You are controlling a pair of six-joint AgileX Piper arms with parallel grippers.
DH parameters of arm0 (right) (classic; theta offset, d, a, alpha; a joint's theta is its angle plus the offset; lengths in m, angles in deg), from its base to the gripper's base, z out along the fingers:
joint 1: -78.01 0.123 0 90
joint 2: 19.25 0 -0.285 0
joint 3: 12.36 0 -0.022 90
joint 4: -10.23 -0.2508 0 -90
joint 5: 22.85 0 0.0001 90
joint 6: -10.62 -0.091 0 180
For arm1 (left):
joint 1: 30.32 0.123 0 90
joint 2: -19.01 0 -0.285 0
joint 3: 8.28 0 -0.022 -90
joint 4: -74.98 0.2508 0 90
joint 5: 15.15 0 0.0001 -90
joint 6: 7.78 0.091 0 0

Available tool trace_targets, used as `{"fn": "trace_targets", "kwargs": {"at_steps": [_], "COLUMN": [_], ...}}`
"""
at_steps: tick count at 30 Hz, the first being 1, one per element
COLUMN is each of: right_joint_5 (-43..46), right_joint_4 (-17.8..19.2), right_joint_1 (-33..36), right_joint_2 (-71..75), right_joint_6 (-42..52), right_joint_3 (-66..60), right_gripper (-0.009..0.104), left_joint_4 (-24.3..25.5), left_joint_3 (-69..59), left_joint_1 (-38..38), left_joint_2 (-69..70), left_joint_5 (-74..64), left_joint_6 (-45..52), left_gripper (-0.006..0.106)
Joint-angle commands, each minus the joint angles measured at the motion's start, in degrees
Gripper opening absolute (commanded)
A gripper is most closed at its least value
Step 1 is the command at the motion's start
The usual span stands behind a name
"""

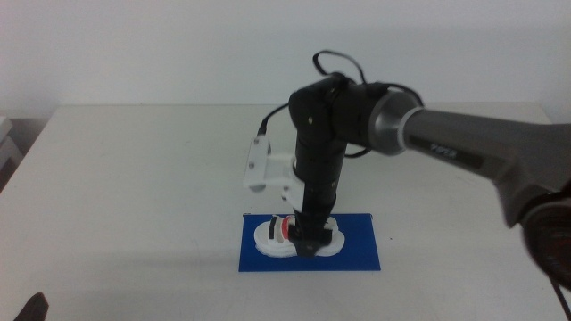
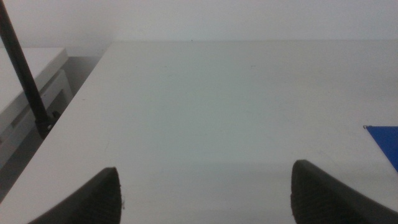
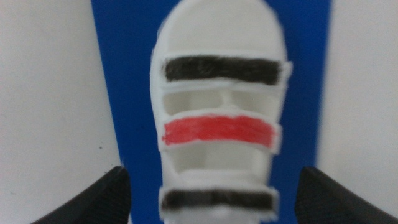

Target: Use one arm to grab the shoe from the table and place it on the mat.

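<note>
The white shoe [image 1: 278, 235] with black and red stripes lies flat on the blue mat [image 1: 357, 248] at the front middle of the white table [image 1: 134, 178]. The right arm [image 1: 464, 143] reaches in from the right and points straight down. My right gripper [image 1: 308, 242] sits over the shoe's middle. In the right wrist view the shoe [image 3: 217, 93] rests on the mat [image 3: 118, 74], and my right gripper [image 3: 214, 174] is open, its jaws standing wide on either side of the shoe, apart from it. My left gripper [image 2: 205, 174] is open and empty, at the front left.
The white wrist camera mount [image 1: 263, 165] sticks out left of the right arm. In the left wrist view a corner of the mat [image 2: 388, 143] shows, and beyond the table's left edge stand a pale cabinet [image 2: 31, 93] and a black rod [image 2: 22, 68].
</note>
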Motion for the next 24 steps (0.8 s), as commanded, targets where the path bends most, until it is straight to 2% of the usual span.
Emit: {"fn": "trace_targets", "kwargs": {"at_steps": [1,6,11,16,18,22,24], "right_joint_5": [0.96,2.89,15.8,30.04,35.1,43.31,46.15], "right_joint_4": [-1.03,-0.5,2.2,2.55,2.72,5.9,5.79], "right_joint_1": [-0.84,-3.95,-10.11,-18.41,-21.72,-27.09,-28.51], "right_joint_2": [6.83,17.87,34.12,52.65,59.66,74.12,81.3], "right_joint_6": [-1.66,-15.27,-30.72,-43.55,-46.37,-47.18,-47.18], "right_joint_3": [1.67,-2.75,-17.72,-35.84,-42.52,-55.9,-61.5], "right_gripper": [0.092,0.092,0.092,0.092,0.092,0.092,0.092], "left_joint_4": [-0.48,-0.48,-0.48,-0.48,-0.48,-0.48,-0.48], "left_joint_3": [-0.47,-0.47,-0.47,-0.47,-0.47,-0.47,-0.47], "left_joint_1": [-0.3,-0.3,-0.3,-0.3,-0.3,-0.3,-0.3], "left_joint_2": [0.79,0.79,0.79,0.79,0.79,0.79,0.79], "left_joint_5": [4.67,4.67,4.67,4.67,4.67,4.67,4.67], "left_joint_6": [-0.15,-0.15,-0.2,-0.2,-0.2,-0.2,-0.2], "left_gripper": [0.094,0.094,0.094,0.094,0.094,0.094,0.094]}}
